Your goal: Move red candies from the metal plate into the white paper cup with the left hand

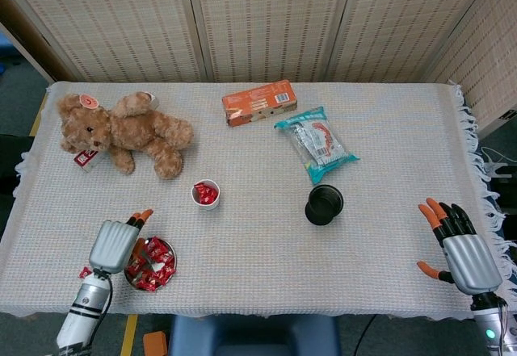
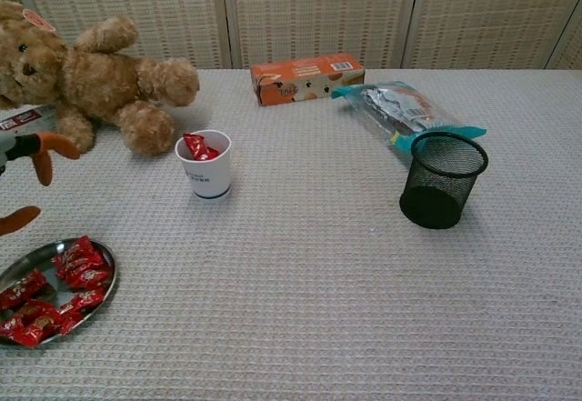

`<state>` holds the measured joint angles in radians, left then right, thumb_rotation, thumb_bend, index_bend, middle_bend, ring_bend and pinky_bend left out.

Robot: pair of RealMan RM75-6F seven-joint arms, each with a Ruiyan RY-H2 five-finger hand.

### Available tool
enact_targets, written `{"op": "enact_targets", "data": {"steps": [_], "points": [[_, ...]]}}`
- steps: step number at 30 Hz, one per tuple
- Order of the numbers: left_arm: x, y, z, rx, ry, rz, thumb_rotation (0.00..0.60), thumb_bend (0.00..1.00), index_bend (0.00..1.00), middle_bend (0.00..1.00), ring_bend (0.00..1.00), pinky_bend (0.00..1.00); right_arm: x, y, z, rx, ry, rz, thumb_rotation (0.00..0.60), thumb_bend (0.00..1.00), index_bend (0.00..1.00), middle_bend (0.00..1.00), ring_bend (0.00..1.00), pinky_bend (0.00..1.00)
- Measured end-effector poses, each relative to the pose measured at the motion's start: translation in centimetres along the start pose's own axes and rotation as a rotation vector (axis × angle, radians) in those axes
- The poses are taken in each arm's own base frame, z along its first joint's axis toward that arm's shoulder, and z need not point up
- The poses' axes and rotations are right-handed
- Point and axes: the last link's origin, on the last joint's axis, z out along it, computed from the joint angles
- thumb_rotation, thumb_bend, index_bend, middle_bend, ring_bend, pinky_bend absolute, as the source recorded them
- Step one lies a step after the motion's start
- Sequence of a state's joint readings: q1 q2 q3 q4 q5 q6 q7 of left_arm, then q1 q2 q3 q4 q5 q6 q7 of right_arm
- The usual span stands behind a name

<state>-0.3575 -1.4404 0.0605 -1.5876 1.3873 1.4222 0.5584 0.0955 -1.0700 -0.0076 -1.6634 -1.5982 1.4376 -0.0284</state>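
Red candies [image 2: 56,289] are lying heaped in the metal plate [image 2: 107,260], which is sitting near the front left corner of the table [image 1: 266,243]. One stray wrapper [image 1: 85,272] is lying on the cloth just beside the plate's left rim. The white paper cup [image 2: 208,175] is standing upright a little further back and to the right of the plate, and some red candies are already showing inside it.

The left hand [image 1: 117,243] is hovering over the plate's left side with its fingers apart, their orange tips [image 2: 50,151] pointing toward the back edge. I cannot see anything between them, so it is looking empty, though the head view hides the palm's underside. The right hand [image 1: 460,247] is resting open near the front right corner, well apart from everything and taking no part.

Judging by this, the step in hand is withdrawing the left hand after filling the cup, though many pieces are waiting on the plate. The next move is calling for the left hand to be drawn away from the plate and the cup. The cup is light, so knocking it is a risk.
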Motion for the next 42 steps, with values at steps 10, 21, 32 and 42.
{"op": "enact_targets", "data": {"steps": [10,21,32,42], "points": [[-3.5,-4.7,-6.7,0.119,-0.06,0.006,0.6,0.38,0.21,0.3,0.85,1.0,-0.4,-0.5,0.0,0.018,-0.017,-0.007,0.6,0.04,0.0,0.0,0.0,0.0],[-6.2,-6.4,-9.3,0.164,-0.13,0.041,0.6,0.37,0.28,0.27,0.85,1.0,-0.6,-0.8,-0.3,0.03,-0.016,-0.016,0.6,0.04,0.0,0.0,0.0,0.0],[-7.3,-6.9,-9.3,0.196,-0.148,0.07,0.6,0.38,0.37,0.33,0.85,1.0,-0.6,-1.1,-0.7,0.042,-0.013,-0.012,0.6,0.04,0.0,0.0,0.0,0.0],[-8.0,-7.7,-9.4,0.22,-0.172,0.071,0.6,0.38,0.38,0.35,0.85,1.0,-0.7,-1.2,-0.9,0.049,-0.019,-0.013,0.6,0.04,0.0,0.0,0.0,0.0]]}}
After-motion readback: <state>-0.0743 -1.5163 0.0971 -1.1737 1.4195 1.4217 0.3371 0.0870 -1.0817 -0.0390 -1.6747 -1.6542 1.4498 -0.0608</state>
